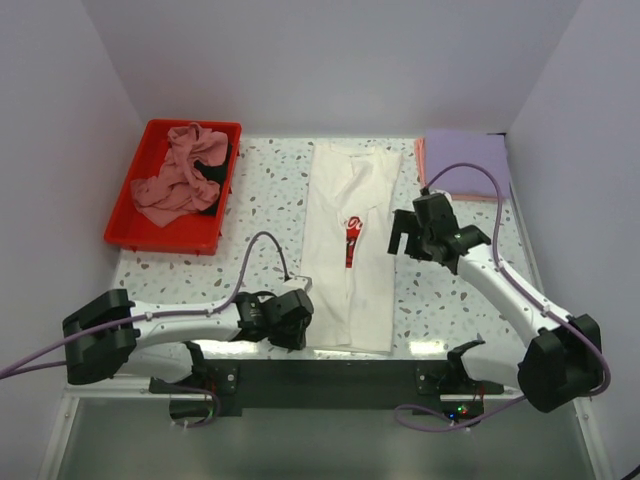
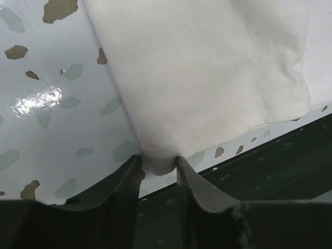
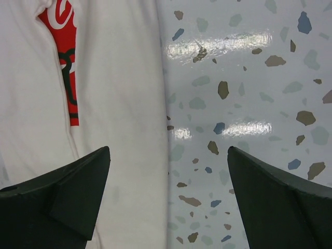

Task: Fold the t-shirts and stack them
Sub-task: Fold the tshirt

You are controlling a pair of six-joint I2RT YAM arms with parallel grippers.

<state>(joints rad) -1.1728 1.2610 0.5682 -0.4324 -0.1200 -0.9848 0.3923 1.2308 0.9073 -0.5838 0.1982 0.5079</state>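
Observation:
The white t-shirt (image 1: 350, 245) with the red print lies folded into a long strip down the middle of the table. My left gripper (image 1: 298, 312) is at its near left corner, closing on a pinch of the white cloth (image 2: 158, 163). My right gripper (image 1: 403, 236) hovers open over the strip's right edge at mid-length; the wrist view shows the white shirt (image 3: 119, 104) under its left finger and bare table under the right. A lavender shirt (image 1: 467, 160) lies folded on a salmon-pink one (image 1: 421, 160) at the back right. A dusty-pink shirt (image 1: 180, 180) and a black one (image 1: 210, 165) lie crumpled in the tray.
The red plastic tray (image 1: 150, 238) stands at the back left. White walls close in the table on three sides. The table's dark front edge (image 2: 270, 171) runs just beyond the shirt's hem.

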